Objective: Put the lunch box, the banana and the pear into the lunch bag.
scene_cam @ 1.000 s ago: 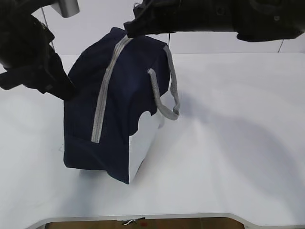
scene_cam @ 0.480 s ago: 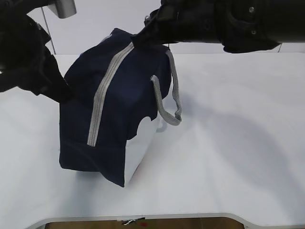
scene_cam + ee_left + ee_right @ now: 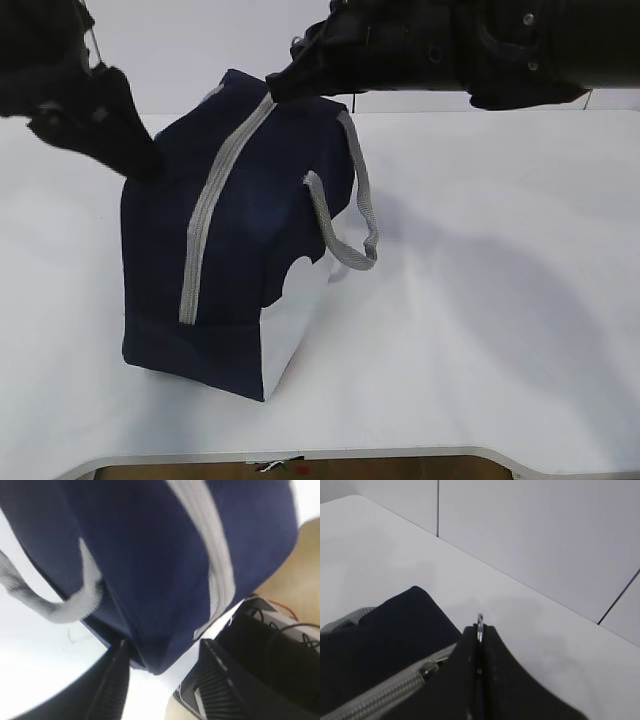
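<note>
1. The lunch bag point(image 3: 240, 240) stands on the white table point(image 3: 500, 300), left of centre in the exterior view, tilted so its top leans toward 1 o'clock.
2. Its grey zipper point(image 3: 215, 205) runs from the top edge near 12 o'clock down the front face toward 7 o'clock, and looks closed along the whole visible length.
3. 1 grey webbing handle point(image 3: 350, 215) hangs in a loop on the bag's 3 o'clock side, above the white lower side panel point(image 3: 292, 325).
4. The right gripper point(image 3: 285, 75) reaches in from 2 o'clock to the bag's top end. In the right wrist view its fingers are pressed together on a thin metal ring pull point(image 3: 479, 625) at the zipper's end, with the slider point(image 3: 427, 669) just beside them at 8 o'clock.
5. The left gripper point(image 3: 130, 150) sits at the bag's upper left corner, at 10 o'clock from the bag's centre in the exterior view.
6. In the left wrist view its 2 fingers point(image 3: 212, 680) stand apart, with an upper corner of the navy bag between them; whether the pads touch the fabric cannot be told.
7. A second handle loop point(image 3: 55, 605) shows at 9 o'clock in that view.
8. No lunch box, banana or pear can be seen in any view.
</note>
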Available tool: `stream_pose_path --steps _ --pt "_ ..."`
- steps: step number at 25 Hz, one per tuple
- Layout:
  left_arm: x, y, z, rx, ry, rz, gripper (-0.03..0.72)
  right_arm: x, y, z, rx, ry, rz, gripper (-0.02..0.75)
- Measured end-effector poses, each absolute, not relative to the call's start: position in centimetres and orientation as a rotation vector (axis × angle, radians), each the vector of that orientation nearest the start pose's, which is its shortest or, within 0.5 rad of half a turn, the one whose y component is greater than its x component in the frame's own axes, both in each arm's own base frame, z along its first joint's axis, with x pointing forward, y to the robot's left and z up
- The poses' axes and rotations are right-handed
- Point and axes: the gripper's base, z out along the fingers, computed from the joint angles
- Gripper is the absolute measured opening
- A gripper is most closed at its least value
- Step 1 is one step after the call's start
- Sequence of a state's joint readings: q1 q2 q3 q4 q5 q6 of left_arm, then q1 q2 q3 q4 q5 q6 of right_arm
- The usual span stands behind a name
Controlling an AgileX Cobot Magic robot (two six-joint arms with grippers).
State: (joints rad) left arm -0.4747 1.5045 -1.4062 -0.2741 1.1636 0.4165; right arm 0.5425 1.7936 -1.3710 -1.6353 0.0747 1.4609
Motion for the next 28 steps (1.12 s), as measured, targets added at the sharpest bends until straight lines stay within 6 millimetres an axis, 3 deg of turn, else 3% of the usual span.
stream_pose_path --steps 5,13,28 --pt "26.9 -16.4 37.2 1.069 2.410 -0.397 0.377 37.1 21.8 29.8 -0.639 1.798 0.206 0.017" --pt "30.1 -18.0 35.7 1.030 2.412 -0.400 0.379 37.0 21.9 29.8 -0.651 1.796 0.223 0.017" --pt "31.2 -17.4 35.8 0.901 2.410 -0.465 0.379 36.9 22.0 29.8 -0.660 1.794 0.231 0.017"
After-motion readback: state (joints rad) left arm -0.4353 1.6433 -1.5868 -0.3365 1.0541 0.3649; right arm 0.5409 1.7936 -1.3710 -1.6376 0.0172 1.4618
